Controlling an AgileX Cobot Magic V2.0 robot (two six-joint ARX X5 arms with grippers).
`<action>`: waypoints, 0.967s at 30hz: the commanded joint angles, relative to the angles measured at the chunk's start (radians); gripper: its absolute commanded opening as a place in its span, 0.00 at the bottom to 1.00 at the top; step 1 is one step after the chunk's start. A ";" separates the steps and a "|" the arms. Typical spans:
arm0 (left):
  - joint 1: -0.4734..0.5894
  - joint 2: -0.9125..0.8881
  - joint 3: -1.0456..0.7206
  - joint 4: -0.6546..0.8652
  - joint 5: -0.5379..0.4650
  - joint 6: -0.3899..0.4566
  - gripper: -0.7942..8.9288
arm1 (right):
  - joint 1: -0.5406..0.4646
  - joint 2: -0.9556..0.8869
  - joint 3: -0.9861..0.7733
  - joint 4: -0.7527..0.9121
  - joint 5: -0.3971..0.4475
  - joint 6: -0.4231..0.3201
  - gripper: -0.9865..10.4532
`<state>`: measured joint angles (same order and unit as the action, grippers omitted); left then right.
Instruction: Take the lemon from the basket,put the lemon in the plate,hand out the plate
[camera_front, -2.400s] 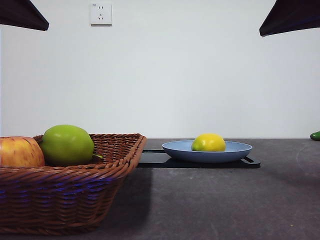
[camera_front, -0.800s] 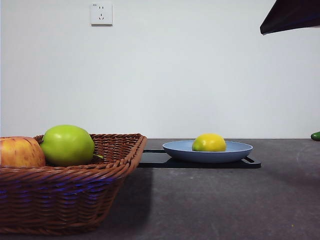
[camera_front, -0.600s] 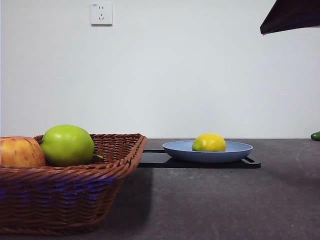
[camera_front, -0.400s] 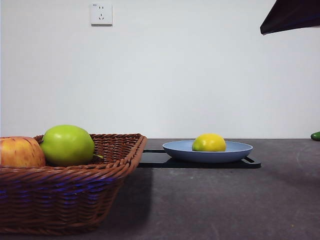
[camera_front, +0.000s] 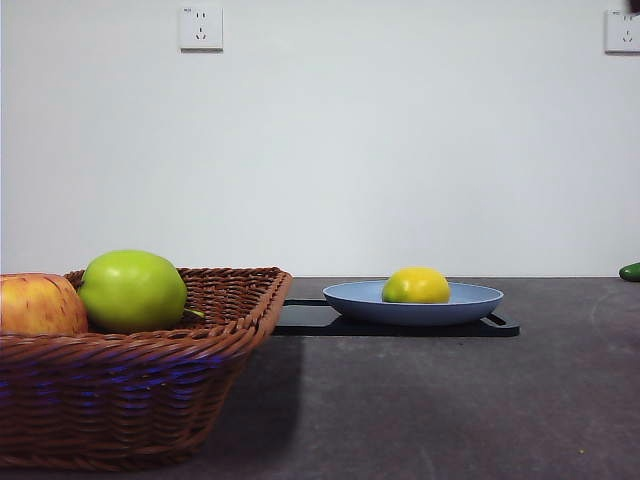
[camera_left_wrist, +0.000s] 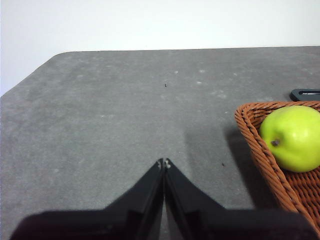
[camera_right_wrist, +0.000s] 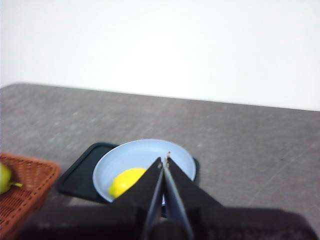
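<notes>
We find the lemon (camera_front: 416, 286) already lying in the plate (camera_front: 470, 301), which sits on a black tray (camera_front: 305, 320) on the desk (camera_front: 450, 400), to the right of the basket (camera_front: 150, 390) and farther back. We judge that only the hand-out step remains.

The right gripper (camera_right_wrist: 165, 161) has its jaws pressed together on nothing. In its wrist view it hangs high on the near side of the plate, its tips pointing toward it, and the lemon (camera_right_wrist: 127, 181) lies on the plate's basket-side half. The far and right rim are bare.

The left gripper (camera_left_wrist: 164, 163), likewise closed and empty, hovers over bare desk left of the basket (camera_left_wrist: 260, 145), with the green apple (camera_left_wrist: 292, 137) just inside the rim.

We take the right arm as the nearer one to the plate.
</notes>
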<state>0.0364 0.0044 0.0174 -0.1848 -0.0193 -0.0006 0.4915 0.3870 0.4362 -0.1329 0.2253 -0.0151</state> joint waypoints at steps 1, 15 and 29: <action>0.003 -0.002 -0.011 0.012 -0.003 -0.005 0.09 | -0.135 -0.057 -0.063 -0.002 -0.111 -0.002 0.09; 0.003 -0.002 -0.011 0.012 -0.003 -0.005 0.09 | -0.427 -0.348 -0.386 -0.003 -0.253 -0.001 0.09; 0.003 -0.002 -0.011 0.012 -0.003 -0.005 0.09 | -0.426 -0.388 -0.428 -0.040 -0.245 0.017 0.09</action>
<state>0.0364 0.0044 0.0174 -0.1848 -0.0196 -0.0010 0.0650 0.0032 0.0143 -0.1699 -0.0231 -0.0109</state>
